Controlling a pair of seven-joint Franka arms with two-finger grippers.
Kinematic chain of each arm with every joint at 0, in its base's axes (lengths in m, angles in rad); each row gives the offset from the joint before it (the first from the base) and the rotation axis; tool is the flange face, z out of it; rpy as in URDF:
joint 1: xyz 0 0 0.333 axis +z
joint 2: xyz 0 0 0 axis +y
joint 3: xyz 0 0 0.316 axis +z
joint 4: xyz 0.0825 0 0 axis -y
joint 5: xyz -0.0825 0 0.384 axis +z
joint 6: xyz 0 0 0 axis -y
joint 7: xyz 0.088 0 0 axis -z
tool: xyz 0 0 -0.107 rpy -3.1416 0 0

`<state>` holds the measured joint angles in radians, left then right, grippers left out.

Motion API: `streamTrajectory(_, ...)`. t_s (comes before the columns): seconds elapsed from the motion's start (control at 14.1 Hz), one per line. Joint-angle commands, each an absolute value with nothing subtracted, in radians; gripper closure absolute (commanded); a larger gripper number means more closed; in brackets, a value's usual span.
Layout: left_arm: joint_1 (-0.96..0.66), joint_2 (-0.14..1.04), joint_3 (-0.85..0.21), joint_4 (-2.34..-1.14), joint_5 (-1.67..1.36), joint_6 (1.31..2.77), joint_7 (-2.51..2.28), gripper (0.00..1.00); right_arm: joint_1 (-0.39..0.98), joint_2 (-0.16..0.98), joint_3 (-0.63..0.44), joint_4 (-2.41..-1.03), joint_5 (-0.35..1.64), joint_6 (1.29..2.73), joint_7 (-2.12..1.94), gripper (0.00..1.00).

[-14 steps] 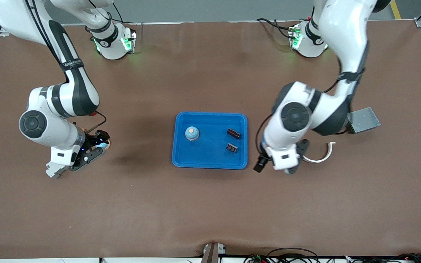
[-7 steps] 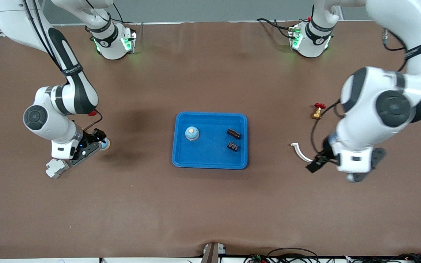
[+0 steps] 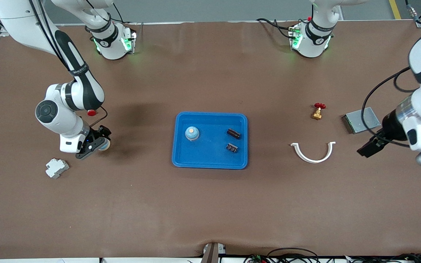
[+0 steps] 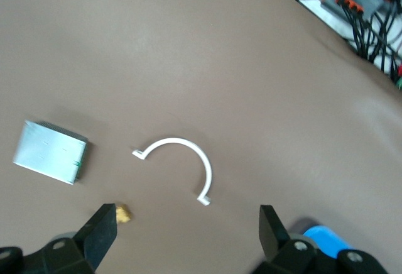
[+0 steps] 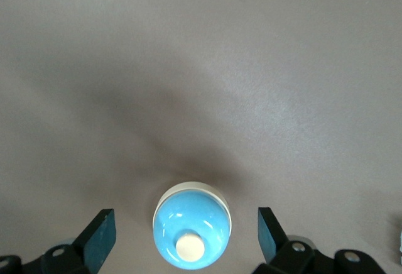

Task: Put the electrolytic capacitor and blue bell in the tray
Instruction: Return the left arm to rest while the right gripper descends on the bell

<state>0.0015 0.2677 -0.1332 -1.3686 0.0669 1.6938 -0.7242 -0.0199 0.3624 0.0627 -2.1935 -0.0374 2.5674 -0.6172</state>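
Note:
The bright blue tray (image 3: 210, 160) lies mid-table. In it are a small blue bell with a tan top (image 3: 192, 133) and two dark electrolytic capacitors (image 3: 233, 133) (image 3: 232, 147). A second blue bell (image 3: 105, 145) with a white button sits on the table toward the right arm's end. My right gripper (image 3: 99, 143) is over it. In the right wrist view this bell (image 5: 191, 233) lies between the open fingers (image 5: 100, 236) of the gripper (image 5: 185, 230), untouched. My left gripper (image 3: 369, 146) is open and empty in the air at the left arm's end (image 4: 186, 224).
A white curved clip (image 3: 313, 153), a brass valve with a red handle (image 3: 317, 112) and a grey box (image 3: 360, 119) lie toward the left arm's end. A white block (image 3: 56, 168) lies nearer the front camera than the right gripper. The tray's corner (image 4: 323, 236) shows in the left wrist view.
The left arm swung from beside the tray out to its own end of the table, uncovering the clip, valve and box. The right gripper came down lower over the bell.

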Motion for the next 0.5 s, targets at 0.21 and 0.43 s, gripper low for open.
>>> streamTrajectory(0.21,0.066,0.204,-0.138,-1.391,0.043,1.580,-0.442,0.00,-0.074,0.394,0.078,-2.209,-0.048,2.605,-0.666,0.00)
streamTrajectory(0.43,0.064,0.183,-0.140,-1.391,0.049,1.560,-0.325,0.00,-0.072,0.413,0.078,-2.209,-0.048,2.625,-0.666,0.00)
